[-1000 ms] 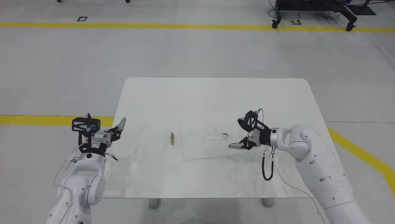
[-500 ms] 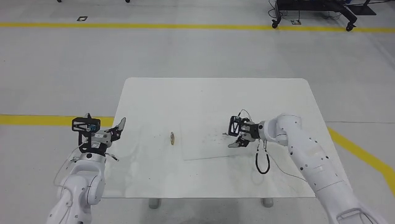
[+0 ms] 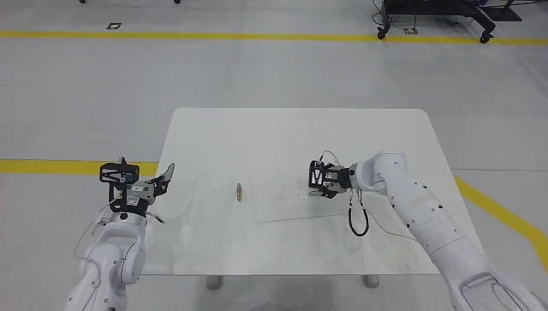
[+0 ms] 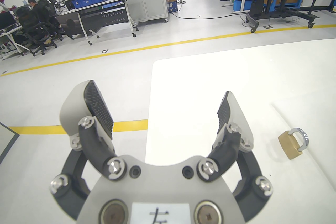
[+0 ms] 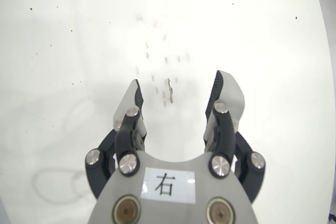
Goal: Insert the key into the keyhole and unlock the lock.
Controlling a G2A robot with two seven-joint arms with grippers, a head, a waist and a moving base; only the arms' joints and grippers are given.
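Observation:
A small brass padlock (image 3: 239, 193) with a silver shackle lies near the middle of the white table (image 3: 257, 135); it shows as the padlock (image 4: 292, 145) in the left wrist view. A thin silver key (image 5: 170, 90) lies flat on the table, just ahead of my right gripper (image 5: 178, 88), whose fingers are open on either side of it and point down at it. From above, the right gripper (image 3: 318, 178) hovers right of centre. My left gripper (image 4: 162, 107) is open and empty, at the table's left edge (image 3: 163, 178), well left of the padlock.
Small dark scuff marks dot the tabletop around the key. A black cable (image 3: 355, 221) loops from the right arm over the table. Yellow floor lines and wheeled racks lie beyond the table.
The right arm has swung left across the table and turned its gripper downward over the key. The left arm and the padlock have stayed put.

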